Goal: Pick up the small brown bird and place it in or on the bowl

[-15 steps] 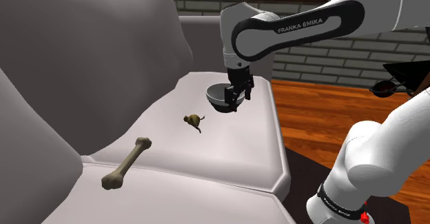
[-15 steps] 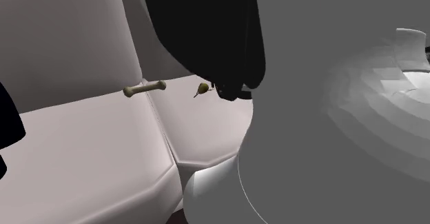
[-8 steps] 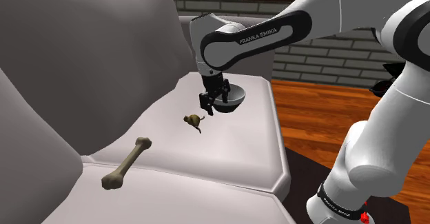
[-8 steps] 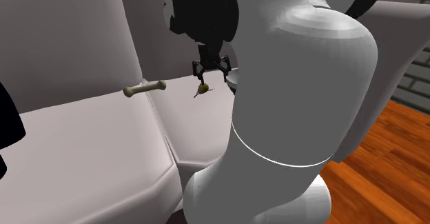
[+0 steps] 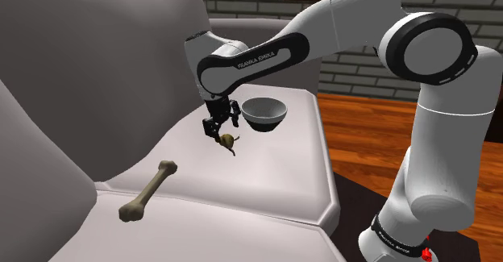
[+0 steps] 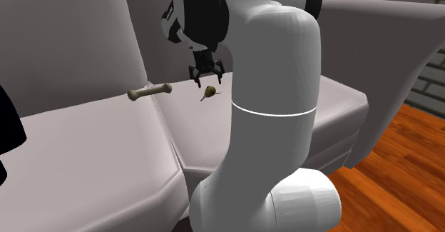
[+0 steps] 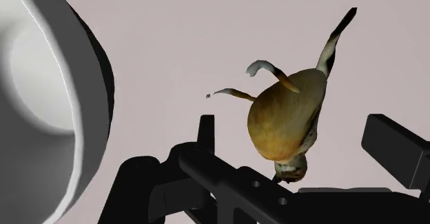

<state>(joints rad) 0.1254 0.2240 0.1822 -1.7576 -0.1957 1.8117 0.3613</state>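
The gripper (image 7: 300, 138) was found spread, one finger standing on each side of the small brown bird (image 7: 286, 116). No contact could be made out and nothing was clasped. Within the preceding second the gripper had been carried from above the bowl (image 5: 264, 112) across to the bird. The bird itself had not been shifted and lay on the pale sofa cushion (image 5: 266, 180), just beside the bowl. The approach was judged complete, with the descent and closing yet to be done. The bowl was noted upright and empty, the bird lying wholly outside it. Further along the cushion a bone (image 5: 149, 189) was recorded, well apart from the work. A brick wall (image 5: 363, 75) was observed beyond.
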